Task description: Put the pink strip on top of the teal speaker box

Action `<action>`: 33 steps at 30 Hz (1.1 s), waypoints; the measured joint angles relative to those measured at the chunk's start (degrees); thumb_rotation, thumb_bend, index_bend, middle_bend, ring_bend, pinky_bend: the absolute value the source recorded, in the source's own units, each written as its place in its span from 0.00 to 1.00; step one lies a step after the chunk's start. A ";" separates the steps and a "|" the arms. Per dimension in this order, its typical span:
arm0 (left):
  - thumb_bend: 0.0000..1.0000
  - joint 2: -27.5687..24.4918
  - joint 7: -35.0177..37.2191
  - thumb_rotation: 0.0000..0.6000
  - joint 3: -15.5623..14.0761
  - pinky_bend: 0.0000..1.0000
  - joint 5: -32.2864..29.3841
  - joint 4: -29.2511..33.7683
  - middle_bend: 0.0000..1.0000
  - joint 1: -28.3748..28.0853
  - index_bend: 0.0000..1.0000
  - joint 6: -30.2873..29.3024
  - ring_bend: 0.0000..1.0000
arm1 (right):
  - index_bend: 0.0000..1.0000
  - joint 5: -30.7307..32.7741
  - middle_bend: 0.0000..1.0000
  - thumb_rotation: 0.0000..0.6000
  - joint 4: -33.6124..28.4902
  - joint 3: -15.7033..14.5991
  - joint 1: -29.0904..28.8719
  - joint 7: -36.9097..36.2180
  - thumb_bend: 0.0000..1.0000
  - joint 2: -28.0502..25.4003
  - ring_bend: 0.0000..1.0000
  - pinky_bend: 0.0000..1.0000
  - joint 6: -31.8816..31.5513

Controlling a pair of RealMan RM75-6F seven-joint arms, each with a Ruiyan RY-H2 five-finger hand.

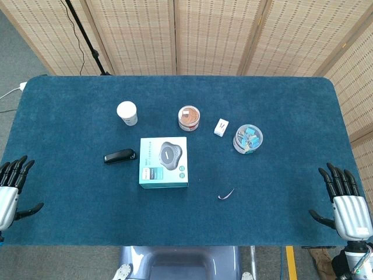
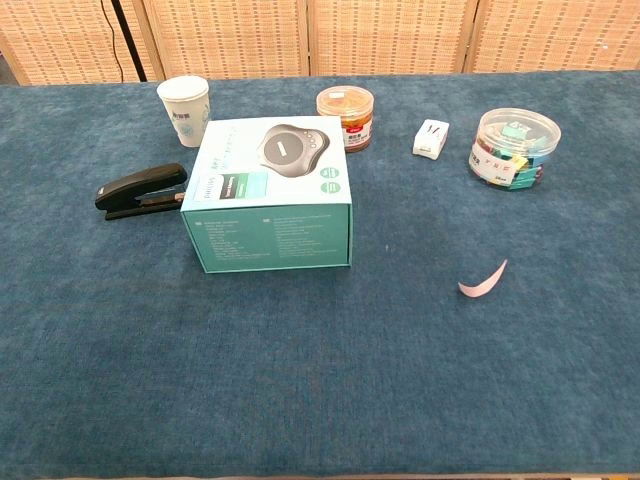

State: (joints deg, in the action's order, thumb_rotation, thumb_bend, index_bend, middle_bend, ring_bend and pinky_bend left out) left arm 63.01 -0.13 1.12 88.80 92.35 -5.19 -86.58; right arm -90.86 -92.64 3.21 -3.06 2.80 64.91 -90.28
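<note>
At the near table edge, both hands are seen only in the head view, each partly cut off by the frame. The left hand (image 1: 11,189) is held at the near-left corner and the right hand (image 1: 345,204) at the near-right corner; fingers are spread and nothing is gripped by either. The chest view shows neither hand.

Ahead and inward of the right hand, well apart from it, the pink strip (image 2: 483,278) is found lying on the blue table (image 1: 280,116). It is curved, and its long axis is set diagonally, the near end pointing toward the robot's left and the far end toward its right. Bare cloth lies all around it.

Further inward, between the two hands but nearer the left one's side, the teal speaker box (image 2: 270,195) is laid flat, its printed top face fully exposed. A black stapler (image 2: 140,190) is placed just beside its left edge.

Beyond these, a paper cup (image 2: 184,110), a brown-lidded jar (image 2: 345,117), a small white box (image 2: 431,138) and a clear tub of clips (image 2: 514,148) are ranged in a row. Their labels are too small to read.
</note>
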 measured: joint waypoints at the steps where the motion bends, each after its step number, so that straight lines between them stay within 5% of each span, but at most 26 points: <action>1: 0.00 -0.06 -0.07 1.00 -0.01 0.00 -0.11 0.11 0.00 0.02 0.00 0.08 0.00 | 0.00 0.12 0.00 1.00 -0.05 0.03 0.00 0.31 0.00 0.00 0.00 0.00 0.08; 12: 0.00 -0.64 -0.92 1.00 -0.20 0.00 -0.39 1.58 0.00 0.18 0.00 0.36 0.00 | 0.09 -1.31 0.00 1.00 -0.13 -1.16 -0.95 0.16 0.00 0.03 0.00 0.00 2.63; 22: 0.00 -2.79 0.40 1.00 0.37 0.00 -0.95 6.28 0.00 0.00 0.00 0.54 0.00 | 0.16 -3.88 0.00 1.00 0.10 -2.31 -7.68 0.94 0.00 1.67 0.00 0.00 13.81; 27: 0.00 -3.65 0.79 1.00 0.76 0.00 -1.94 7.52 0.00 0.15 0.00 0.52 0.00 | 0.28 -4.08 0.00 1.00 -0.22 -1.55 -12.11 3.67 0.00 3.38 0.00 0.00 19.39; 33: 0.00 -4.02 2.54 1.00 0.67 0.00 -1.57 6.71 0.00 0.53 0.00 -0.03 0.00 | 0.31 -1.67 0.00 1.00 0.10 -0.41 -16.04 4.64 0.25 6.31 0.00 0.00 25.69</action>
State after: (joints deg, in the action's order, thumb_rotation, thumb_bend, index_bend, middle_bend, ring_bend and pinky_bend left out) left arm 58.99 2.41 1.79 87.23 99.06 -4.66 -86.61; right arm -92.53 -92.54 2.80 -19.11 7.44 71.22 -64.59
